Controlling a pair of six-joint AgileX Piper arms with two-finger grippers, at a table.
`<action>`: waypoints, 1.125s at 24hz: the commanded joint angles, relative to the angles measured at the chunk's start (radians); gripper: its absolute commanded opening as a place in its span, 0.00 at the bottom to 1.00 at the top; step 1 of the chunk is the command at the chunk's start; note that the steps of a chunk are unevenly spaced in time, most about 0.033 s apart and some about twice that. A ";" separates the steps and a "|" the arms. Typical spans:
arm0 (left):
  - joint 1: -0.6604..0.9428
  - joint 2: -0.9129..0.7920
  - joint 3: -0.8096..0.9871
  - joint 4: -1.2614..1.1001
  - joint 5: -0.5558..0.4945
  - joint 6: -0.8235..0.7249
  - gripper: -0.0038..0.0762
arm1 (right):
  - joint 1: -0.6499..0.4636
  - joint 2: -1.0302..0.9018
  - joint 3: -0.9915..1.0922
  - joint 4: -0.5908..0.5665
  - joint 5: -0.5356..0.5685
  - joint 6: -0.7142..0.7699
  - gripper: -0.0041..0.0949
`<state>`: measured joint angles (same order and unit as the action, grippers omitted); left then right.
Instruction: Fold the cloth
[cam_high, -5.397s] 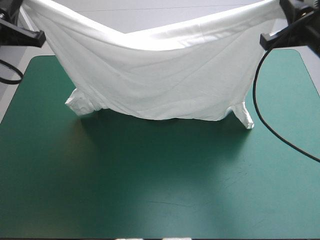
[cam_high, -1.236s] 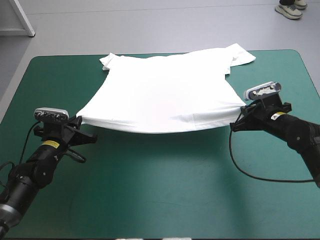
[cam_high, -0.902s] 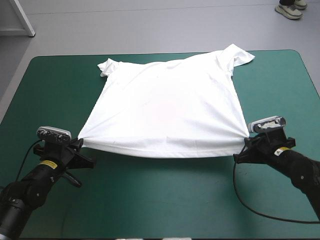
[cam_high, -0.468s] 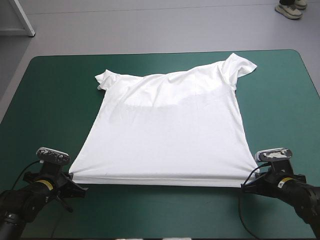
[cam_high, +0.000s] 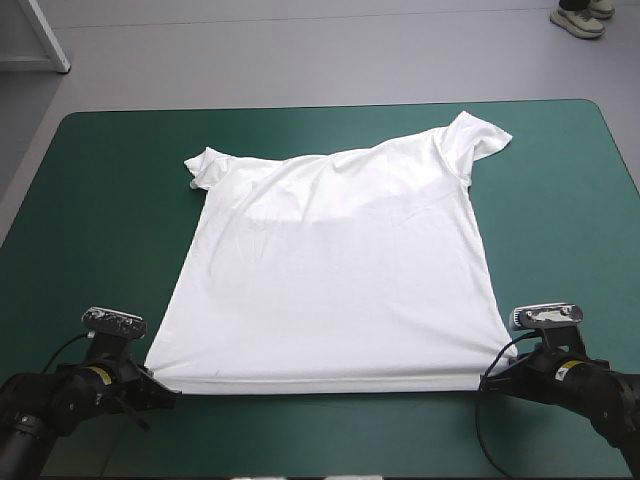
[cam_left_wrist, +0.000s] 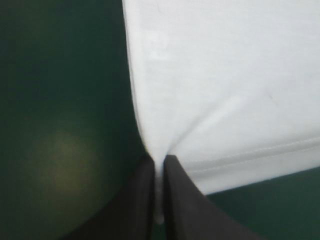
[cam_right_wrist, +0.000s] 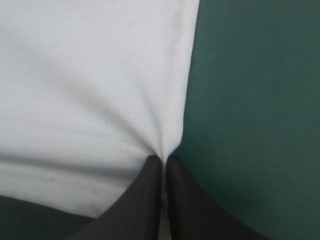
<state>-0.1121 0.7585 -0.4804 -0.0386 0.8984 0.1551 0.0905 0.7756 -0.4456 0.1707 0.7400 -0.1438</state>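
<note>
My left claw (cam_left_wrist: 159, 165) is pinched all but closed on one hem corner of the T-shirt (cam_high: 335, 270), and my right claw (cam_right_wrist: 164, 160) is clamped likewise on the opposite hem corner, the fabric drawn into small radiating creases at each grip. Outward from the claws, the white shirt lies spread flat on the teal-green surface (cam_high: 90, 200). Its hem runs along the near edge, both short sleeves point toward the far edge, and the body is smooth apart from faint wrinkles.

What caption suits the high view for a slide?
White T-shirt spread flat on the teal-green table, left pincer and right pincer shut on its near corners.
</note>
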 joint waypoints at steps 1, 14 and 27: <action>-0.002 0.050 -0.039 -0.015 0.010 0.002 0.08 | -0.010 -0.005 -0.033 0.008 -0.022 -0.009 0.16; -0.002 0.114 -0.089 -0.123 0.010 0.056 0.64 | -0.010 -0.005 -0.042 0.008 -0.055 -0.007 0.45; -0.002 0.089 -0.267 -0.048 0.176 -0.121 0.63 | -0.010 -0.005 -0.085 0.009 -0.073 -0.021 0.43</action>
<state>-0.1121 0.8500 -0.7176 -0.0843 1.0629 0.0648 0.0905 0.7756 -0.4967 0.1733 0.6990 -0.1545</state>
